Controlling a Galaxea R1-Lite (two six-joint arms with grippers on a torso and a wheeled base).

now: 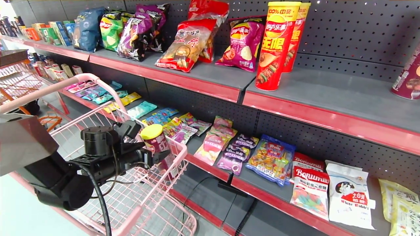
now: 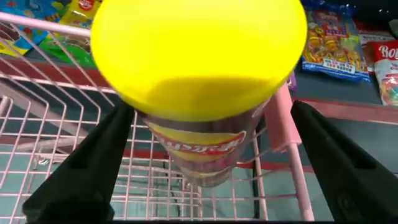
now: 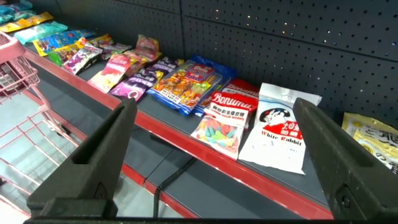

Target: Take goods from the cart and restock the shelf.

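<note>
We find the upright yellow-lidded dark-red cardboard tube point(image 1: 157, 141) straddled by the wide-spread left tool point(image 1: 159, 151) inside the pink wire cart point(image 1: 49, 90), down-left of the grey upper shelf point(image 1: 328, 88).

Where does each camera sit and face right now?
Head view: on the head, looking forward and down at the shelves and pink cart; left arm and left tool show.
Left wrist view: on the left wrist, facing the yellow-lidded can and cart wire; its fingers flank the can.
Right wrist view: on the right wrist, facing the lower shelf; open right tool shows.
Shared: all three show the blue candy bag.
</note>
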